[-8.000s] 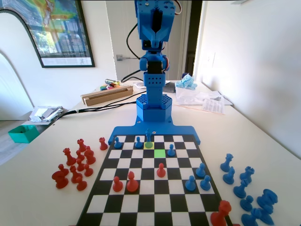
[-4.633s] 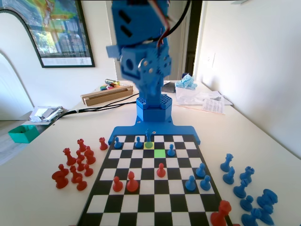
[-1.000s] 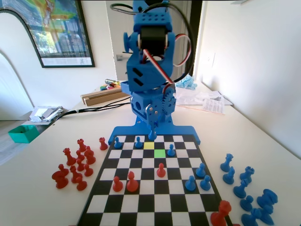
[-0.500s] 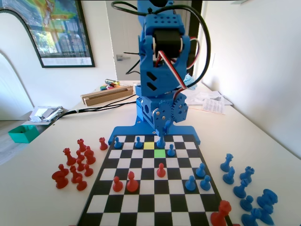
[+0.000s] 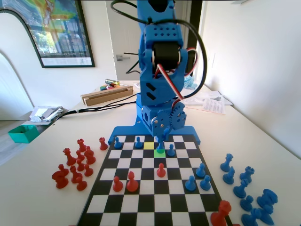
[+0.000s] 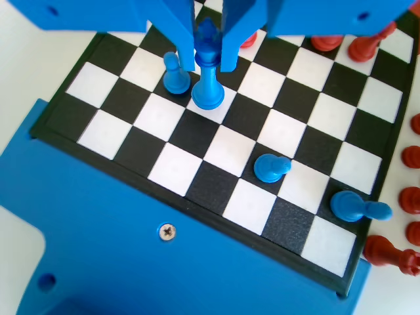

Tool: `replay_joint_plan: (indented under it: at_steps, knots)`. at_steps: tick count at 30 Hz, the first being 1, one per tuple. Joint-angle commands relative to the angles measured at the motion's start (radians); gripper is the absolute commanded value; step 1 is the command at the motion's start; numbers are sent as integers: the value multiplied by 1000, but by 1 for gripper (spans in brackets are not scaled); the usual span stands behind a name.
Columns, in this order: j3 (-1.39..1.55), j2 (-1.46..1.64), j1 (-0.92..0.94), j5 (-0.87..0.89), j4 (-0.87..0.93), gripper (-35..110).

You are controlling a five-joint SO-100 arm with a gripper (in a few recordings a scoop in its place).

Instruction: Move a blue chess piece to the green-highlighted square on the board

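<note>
In the fixed view my gripper (image 5: 161, 140) hangs low over the green-highlighted square (image 5: 156, 155), shut on the tall blue chess piece (image 5: 161, 147). The piece's base hides part of the green. In the wrist view the two jaws press against the narrow head of the blue chess piece (image 6: 208, 82), with my gripper (image 6: 208, 62) closed around it. The piece is upright and its foot is on or just above a white square of the board (image 6: 223, 147). The paler yellow square (image 5: 149, 145) lies bare just left of the piece.
A blue pawn (image 6: 176, 75) stands close beside the held piece, also seen as the blue pawn (image 5: 171, 150). More pawns (image 6: 270, 167) stand near the board's rim. A red pawn (image 5: 161, 169) is mid-board. Spare red pieces (image 5: 75, 165) and blue pieces (image 5: 249, 197) flank the board (image 5: 141, 207).
The gripper has carried the blue piece right and down, from above the board's far row to the green square. The yellow square, occupied 8 s ago, is bare.
</note>
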Motion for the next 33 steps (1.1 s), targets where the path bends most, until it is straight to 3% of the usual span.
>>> replay_joint_plan:
  at_steps: [1,12,25,33]
  knots:
    - [3,14,-6,-18,-5,1]
    - [-2,9,-6,-17,-14,1]
    - [-15,14,-3,-18,-14,15]
    - [-100,51,15,-49,123,15]
